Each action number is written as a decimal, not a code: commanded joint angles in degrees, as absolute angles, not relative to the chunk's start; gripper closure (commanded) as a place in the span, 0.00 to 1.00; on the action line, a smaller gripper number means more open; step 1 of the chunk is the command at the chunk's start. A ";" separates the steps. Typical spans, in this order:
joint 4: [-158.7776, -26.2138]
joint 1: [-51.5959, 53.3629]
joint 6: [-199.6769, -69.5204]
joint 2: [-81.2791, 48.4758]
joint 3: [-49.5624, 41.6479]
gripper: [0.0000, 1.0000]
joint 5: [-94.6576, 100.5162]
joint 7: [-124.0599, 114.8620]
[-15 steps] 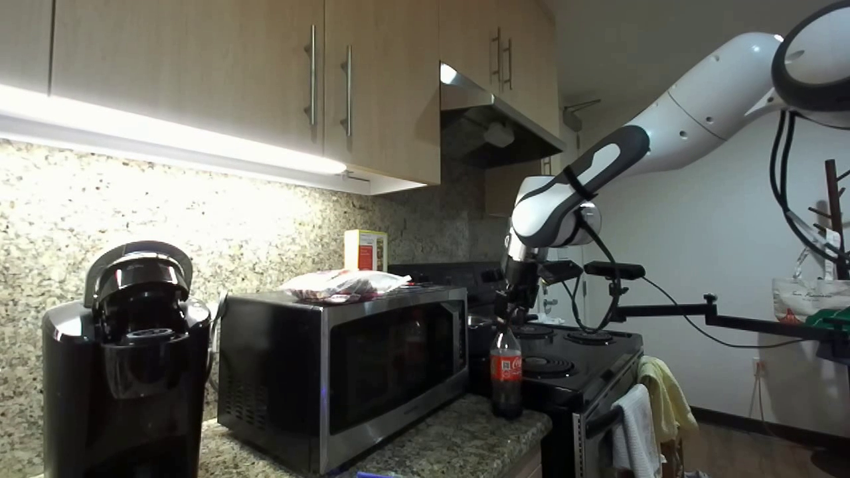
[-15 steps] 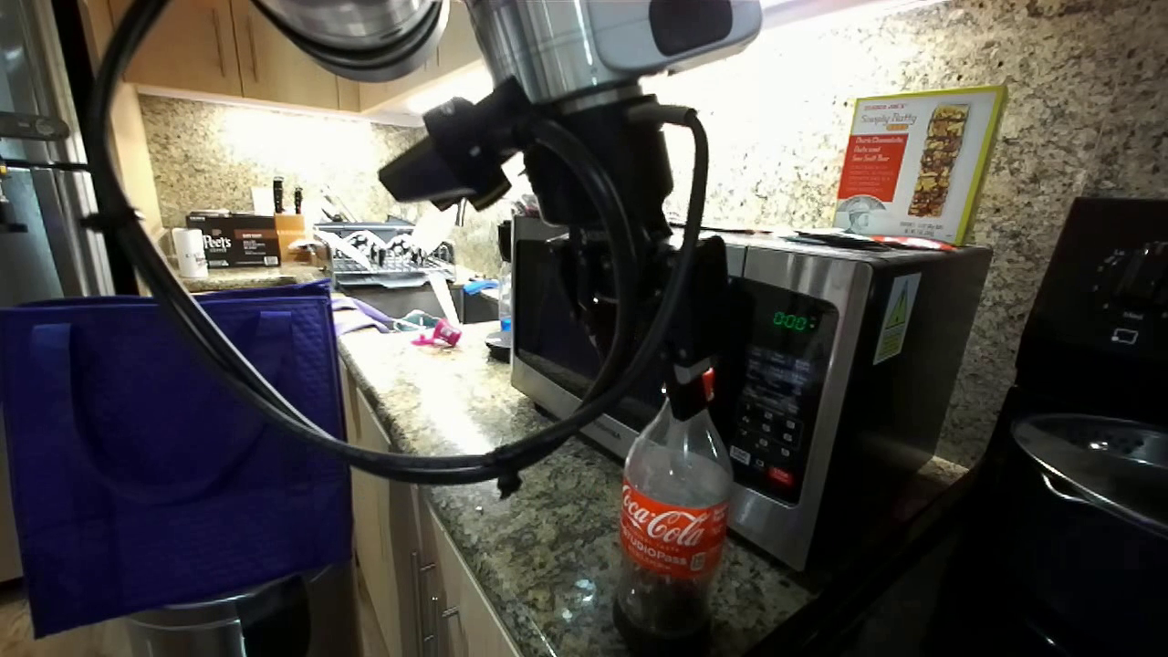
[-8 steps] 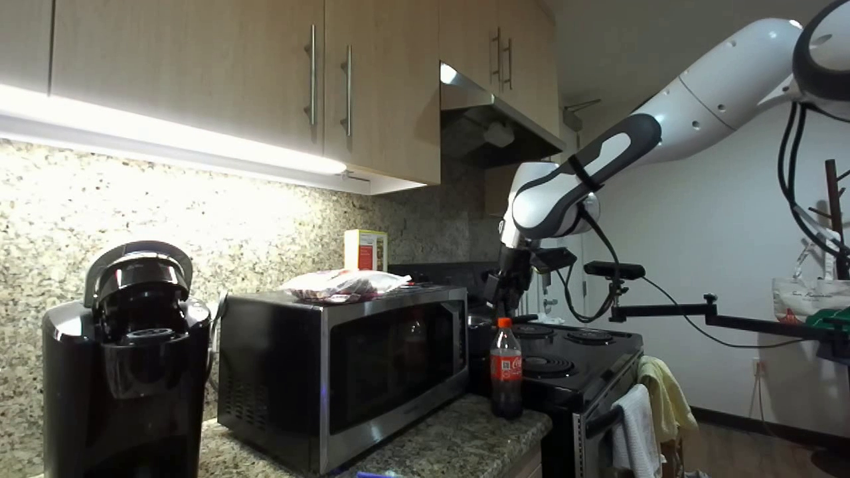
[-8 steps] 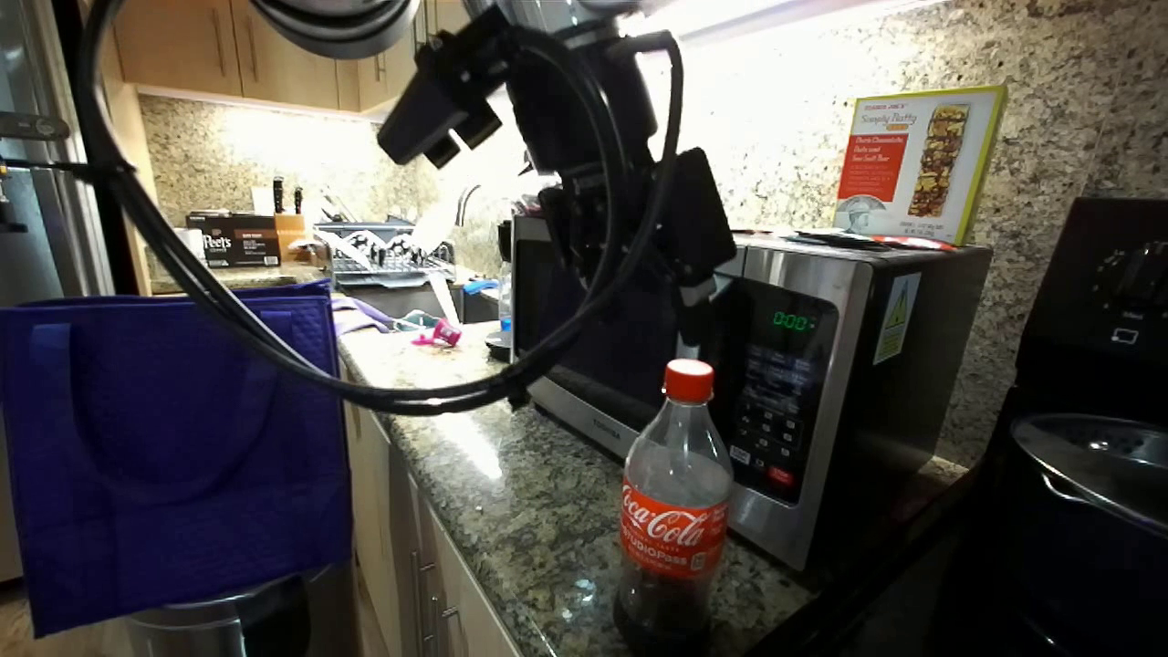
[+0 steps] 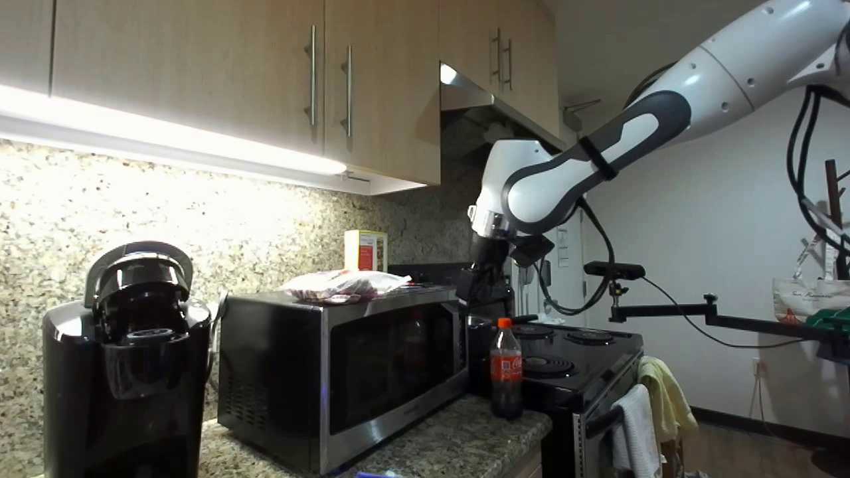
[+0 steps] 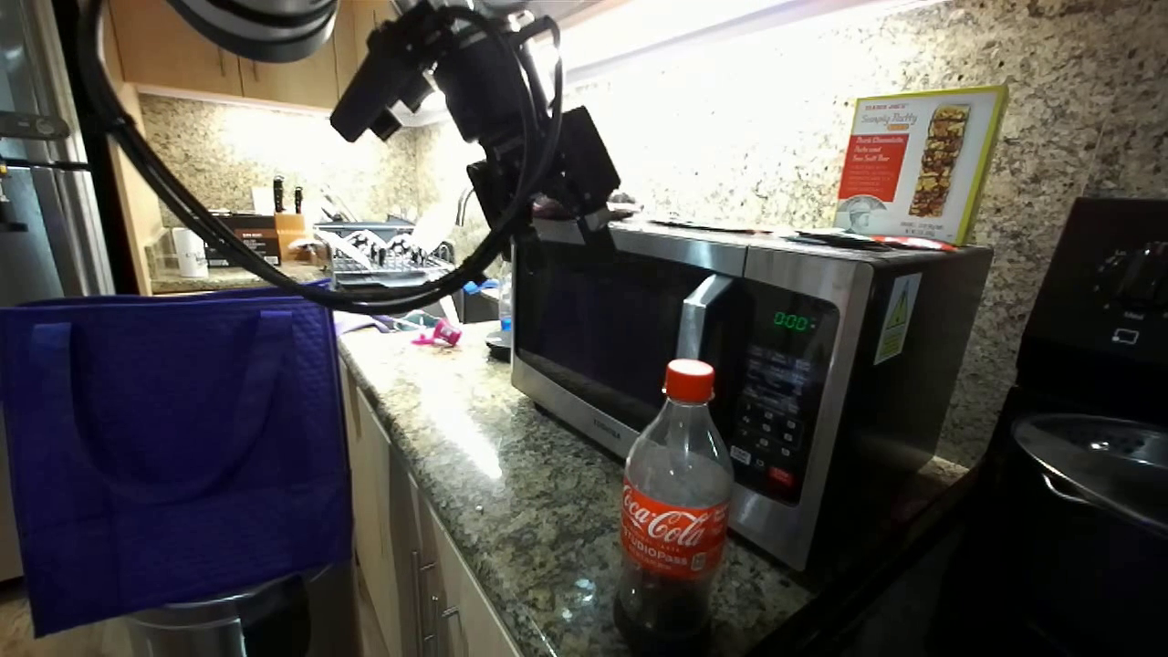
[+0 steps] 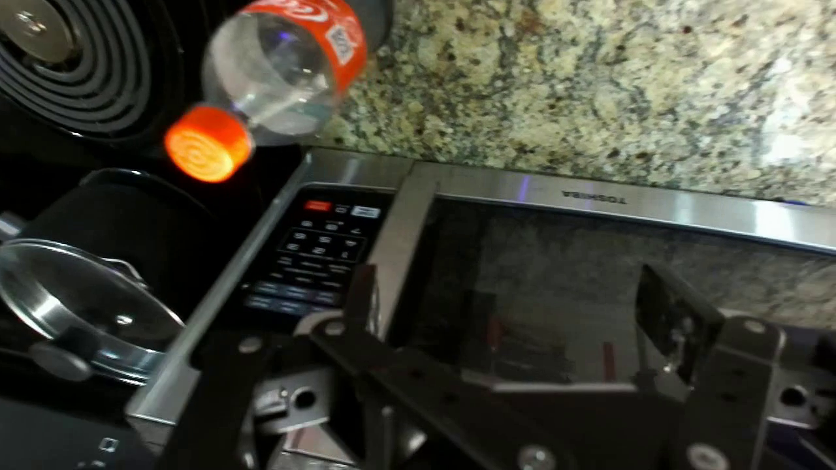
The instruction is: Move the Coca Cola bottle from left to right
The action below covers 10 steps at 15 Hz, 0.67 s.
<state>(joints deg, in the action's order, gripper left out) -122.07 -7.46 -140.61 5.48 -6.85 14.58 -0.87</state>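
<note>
While your claw (image 7: 513, 297) gapes wide in the wrist view and holds nothing, a careless low swing could bump the microwave (image 6: 766, 383) or clip the Coca Cola bottle (image 6: 675, 511), upright at the lower middle of an exterior view, and topple it off the nearby edge of the counter (image 6: 538, 497). You can read TOSHIBA and a green 0:00 on the microwave, Coca-Cola on the bottle's red label (image 6: 673, 538), and Simply Nutty on the box (image 6: 917, 164) at upper right.

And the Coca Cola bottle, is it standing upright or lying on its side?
Upright. In both exterior views the bottle stands straight on the counter, with its red cap at the top.
</note>
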 commanded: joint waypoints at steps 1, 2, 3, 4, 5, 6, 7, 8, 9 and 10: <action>-122.11 -4.50 -140.10 4.51 -4.29 0.00 10.46 -0.75; -121.86 -3.70 -139.81 3.94 -3.67 0.00 9.40 -0.51; -121.38 -2.67 -139.05 3.20 -3.08 0.00 6.75 0.61; -120.79 -1.73 -138.11 2.30 -2.56 0.00 3.65 2.14; -119.79 -1.00 -136.16 1.07 -1.82 0.00 2.27 1.03; -119.02 -0.37 -134.50 0.10 -1.27 0.00 0.88 1.34; -118.03 0.18 -131.94 -1.01 -0.59 0.00 0.80 0.12; -117.15 0.57 -130.15 -2.14 -0.12 0.00 1.92 -1.13; -116.02 1.03 -127.99 -3.64 0.35 0.00 2.85 -1.98; -114.87 1.39 -125.68 -4.94 0.69 0.00 3.76 -3.35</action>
<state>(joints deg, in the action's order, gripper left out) -119.16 0.76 -131.43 -0.79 -0.26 2.74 -0.82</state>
